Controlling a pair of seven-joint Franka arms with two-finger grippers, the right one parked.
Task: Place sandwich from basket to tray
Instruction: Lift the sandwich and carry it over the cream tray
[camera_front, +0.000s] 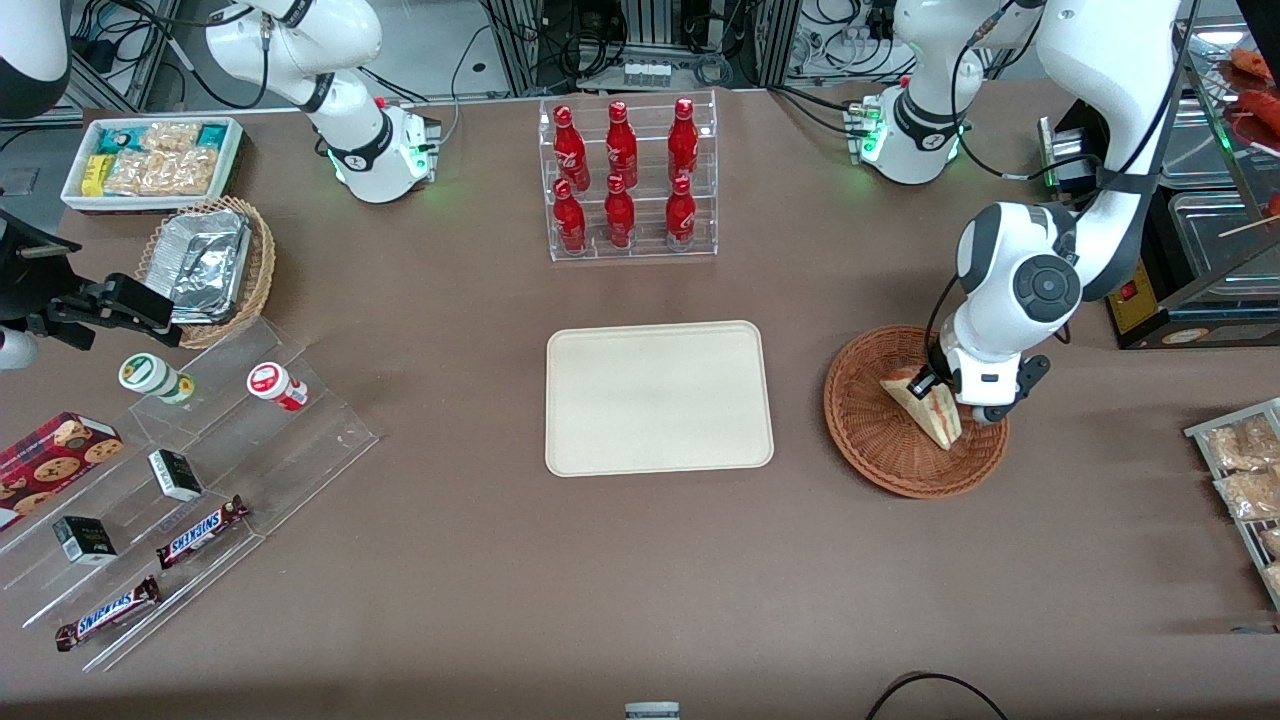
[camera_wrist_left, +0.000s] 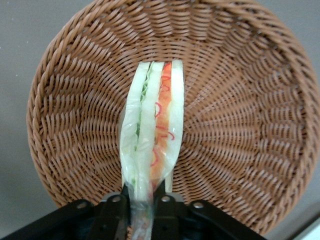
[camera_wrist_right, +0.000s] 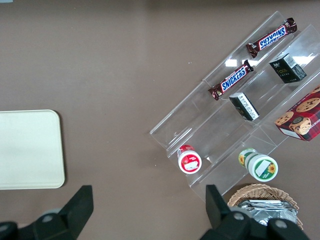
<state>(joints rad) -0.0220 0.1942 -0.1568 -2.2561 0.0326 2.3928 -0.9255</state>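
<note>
Now, line by line:
Gripper (camera_wrist_left: 145, 207): pinches one corner of the sandwich, low over the basket, at the working arm's end of the counter (camera_front: 640, 560).
Sandwich (camera_wrist_left: 152, 130): clamped between the two fingers (camera_wrist_left: 117, 210), cut edge showing green and red-orange layers; in the front view it stands tilted inside the basket.
Basket (camera_front: 880, 440): reddish-brown wicker, resting on the counter near the tray.
Tray (camera_front: 658, 397): cream, flat on the counter, nothing on it, nearer the front camera than the rack of red bottles (camera_front: 627, 180).
</note>
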